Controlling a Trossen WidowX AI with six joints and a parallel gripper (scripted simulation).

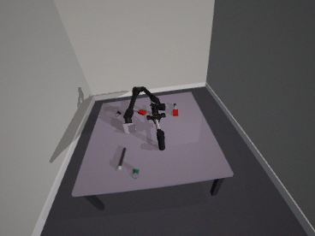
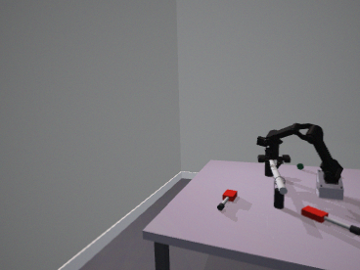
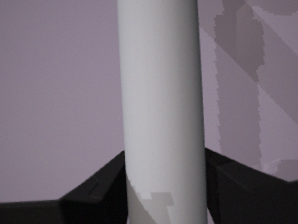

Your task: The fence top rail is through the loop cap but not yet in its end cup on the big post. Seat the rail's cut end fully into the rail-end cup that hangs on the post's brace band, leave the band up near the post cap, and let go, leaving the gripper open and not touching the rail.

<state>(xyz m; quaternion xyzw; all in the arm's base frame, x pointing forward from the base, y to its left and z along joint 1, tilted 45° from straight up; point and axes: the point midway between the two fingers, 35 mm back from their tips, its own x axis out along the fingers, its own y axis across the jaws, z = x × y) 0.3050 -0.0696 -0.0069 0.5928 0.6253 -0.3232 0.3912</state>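
Arm (image 2: 313,139) rises from base (image 2: 330,187), arches over table, elbow high, forearm reaching forward. Wrist bent, gripper (image 2: 271,163) pointing down. Fingers clamped either side of rail (image 3: 162,100), partly spread by its width. Dark jaws frame rail in wrist view.
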